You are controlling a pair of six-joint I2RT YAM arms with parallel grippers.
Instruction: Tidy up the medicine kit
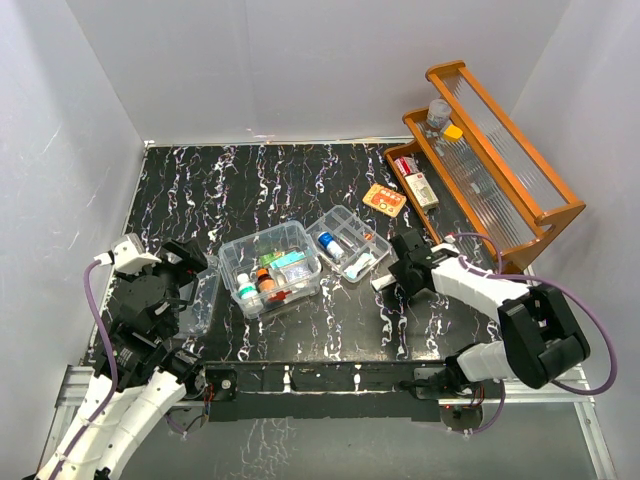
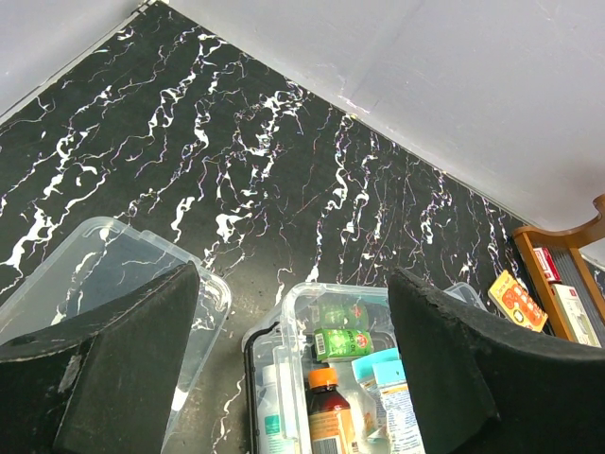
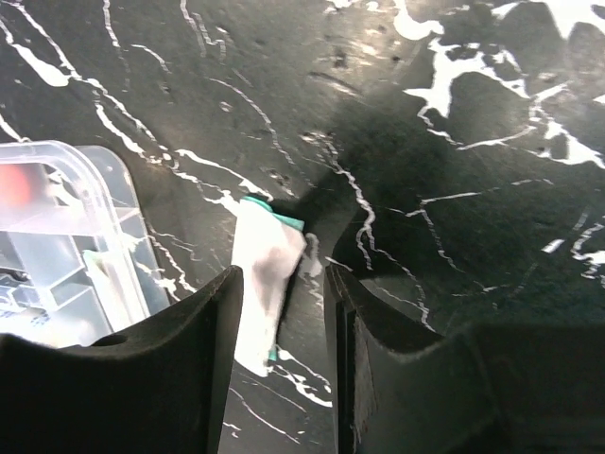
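The medicine kit (image 1: pixel 300 240), a clear plastic box, stands uncovered at the table's middle, holding bottles and small boxes. In the left wrist view its rim (image 2: pixel 284 317) encloses a green box (image 2: pixel 357 340) and an orange-capped brown bottle (image 2: pixel 329 407). Its clear lid (image 1: pixel 203 300) lies to the left of it, also seen in the left wrist view (image 2: pixel 113 255). My left gripper (image 1: pixel 195 272) is open and empty (image 2: pixel 293 279) above the lid's right edge. My right gripper (image 1: pixel 393 268) is closing (image 3: pixel 282 280) and straddles a white and teal sachet (image 3: pixel 269 270) lying on the table.
A clear compartment tray (image 1: pixel 347 240) with small items sits right of the kit, its corner in the right wrist view (image 3: pixel 57 218). An orange box (image 1: pixel 384 199) lies behind it. A wooden tiered rack (image 1: pixel 490 160) holding a few packs stands at the far right. White walls enclose the table.
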